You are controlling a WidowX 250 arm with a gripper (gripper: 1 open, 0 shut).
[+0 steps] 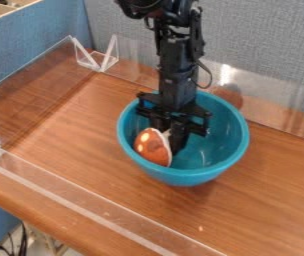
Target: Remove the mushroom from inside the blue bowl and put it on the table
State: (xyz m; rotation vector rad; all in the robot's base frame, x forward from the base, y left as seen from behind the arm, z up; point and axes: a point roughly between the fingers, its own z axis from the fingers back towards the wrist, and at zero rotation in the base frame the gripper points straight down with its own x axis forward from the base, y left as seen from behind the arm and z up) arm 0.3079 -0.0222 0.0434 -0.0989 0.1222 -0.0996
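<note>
**Mushroom clamped, low inside the bowl**

While the black robot arm (pixel 172 50) drops straight down from the top centre of the frame, its black gripper (pixel 168 132) sits inside the large, round, glossy teal-blue plastic bowl (pixel 222 160), and the jaws are clenched on the small toy mushroom with the rounded orange-brown cap (pixel 151 146). That cap shows just left of the fingers, tilted toward the bowl's left wall, with a sliver of the cream stem tucked against the gripper; whether the cap touches the wall or floor of the bowl cannot be told from this angle. The mushroom is inside the bowl's rim, not out over the wood.

And the bowl itself stands right of centre on the reddish-brown wood-grain tabletop (pixel 75 125), with bare wood stretching away to the left and toward the lower edge of the frame. Low clear acrylic walls (pixel 88 208) run around the table: one along the front edge at lower left, another along the back behind the arm, and a small clear angled bracket (pixel 95 52) stands at the upper left corner. Behind that, a blue panel (pixel 35 35) fills the upper left, and a grey textured backdrop (pixel 268 40) covers the upper right.
</note>
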